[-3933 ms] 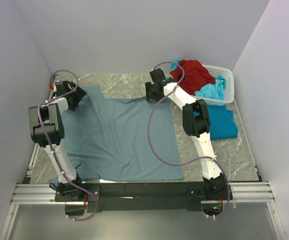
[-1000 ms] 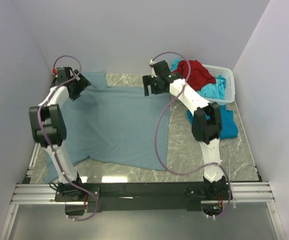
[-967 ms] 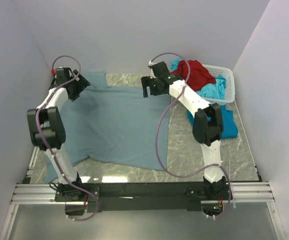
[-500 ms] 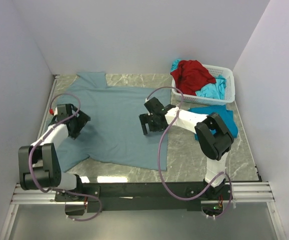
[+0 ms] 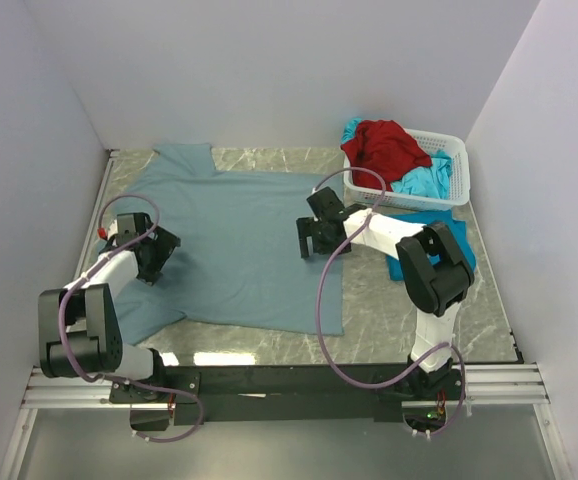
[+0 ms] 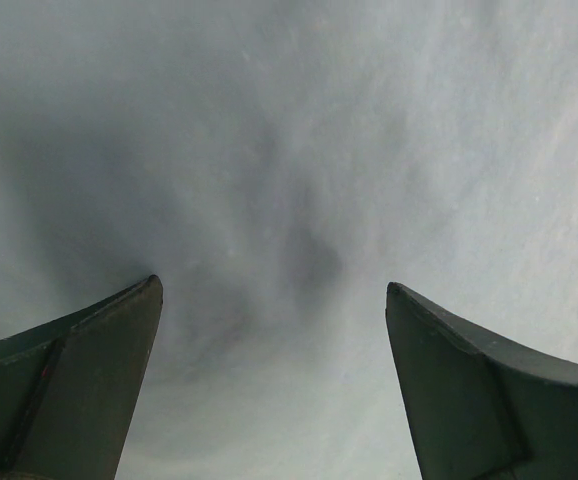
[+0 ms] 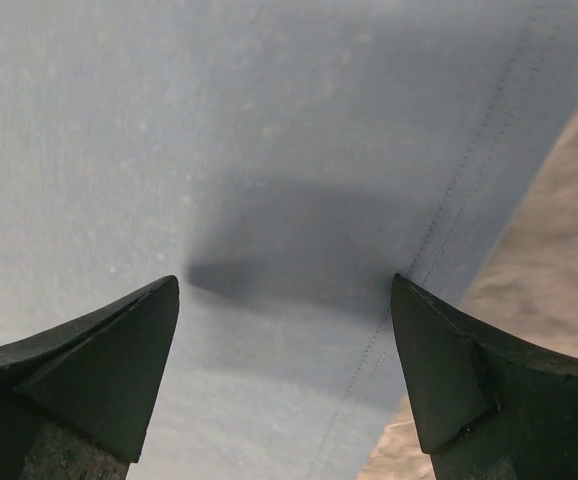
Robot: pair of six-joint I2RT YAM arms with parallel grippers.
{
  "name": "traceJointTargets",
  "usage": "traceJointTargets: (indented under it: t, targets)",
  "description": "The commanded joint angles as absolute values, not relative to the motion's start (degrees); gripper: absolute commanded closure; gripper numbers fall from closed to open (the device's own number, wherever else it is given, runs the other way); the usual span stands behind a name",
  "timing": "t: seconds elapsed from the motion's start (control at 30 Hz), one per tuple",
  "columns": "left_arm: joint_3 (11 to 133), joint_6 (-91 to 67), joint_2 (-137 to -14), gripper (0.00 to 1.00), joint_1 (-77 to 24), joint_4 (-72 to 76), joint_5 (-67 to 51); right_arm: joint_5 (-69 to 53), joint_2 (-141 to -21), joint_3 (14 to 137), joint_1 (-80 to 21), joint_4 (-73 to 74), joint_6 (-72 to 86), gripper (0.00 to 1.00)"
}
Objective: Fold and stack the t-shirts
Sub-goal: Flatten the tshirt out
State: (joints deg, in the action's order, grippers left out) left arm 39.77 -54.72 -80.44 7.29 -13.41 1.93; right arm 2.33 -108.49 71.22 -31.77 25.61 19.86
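Note:
The large grey-blue t-shirt [image 5: 229, 235] lies spread flat on the marble table, its collar end toward the left wall. My left gripper [image 5: 155, 256] hangs low over its left side, open, with only grey cloth [image 6: 299, 150] between the fingers. My right gripper [image 5: 315, 240] is open over the shirt's right edge, and the stitched hem [image 7: 469, 170] runs between its fingers with bare marble [image 7: 559, 300] beside it. A red t-shirt [image 5: 381, 145] and a turquoise one [image 5: 425, 182] sit in the basket. Another turquoise t-shirt [image 5: 459, 238] lies flat on the table, partly under my right arm.
The white lattice basket [image 5: 457, 152] stands at the far right corner. Walls close the table on the left, far and right sides. Purple cables loop off both arms over the cloth. Bare marble [image 5: 389, 310] shows to the right of the grey-blue shirt.
Both arms have come back from the far edge of the grey-blue shirt to its middle. The shirt now lies flat and let go, and the right gripper has shifted to its right hem.

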Motion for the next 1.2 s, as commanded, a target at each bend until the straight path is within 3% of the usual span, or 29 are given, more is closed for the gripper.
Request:
traceJointTargets:
  t: [0.0,0.47,0.77,0.97,1.03,1.07,1.17]
  targets:
    - [41.04,-56.60,-75.69,0.01,6.94,-15.63,3.95,2.99,-109.95,70.67,-28.40,24.52,18.55,0.07]
    - [38.77,-60.55,-61.71,0.01,6.86,-29.69,12.38,2.11,-104.86,75.67,-27.60,26.63,16.70,0.07]
    - [31.47,-67.84,-48.79,0.01,6.94,-42.52,18.81,0.97,-95.36,70.49,-28.74,25.31,17.49,0.06]
    - [28.40,-72.59,-48.86,0.01,6.86,-42.90,17.75,0.53,-96.32,71.89,-28.92,26.80,17.93,0.06]
    - [26.12,-74.09,-49.30,0.07,7.12,-41.93,19.76,0.53,-96.59,72.24,-28.92,27.16,18.02,0.06]
    - [25.58,-74.96,-49.92,0.19,7.21,-41.84,20.04,0.70,-96.77,72.59,-28.92,27.42,18.02,0.06]
    - [24.96,-75.94,-51.06,0.32,7.12,-42.10,20.22,1.32,-96.86,72.34,-29.09,27.77,18.28,0.06]
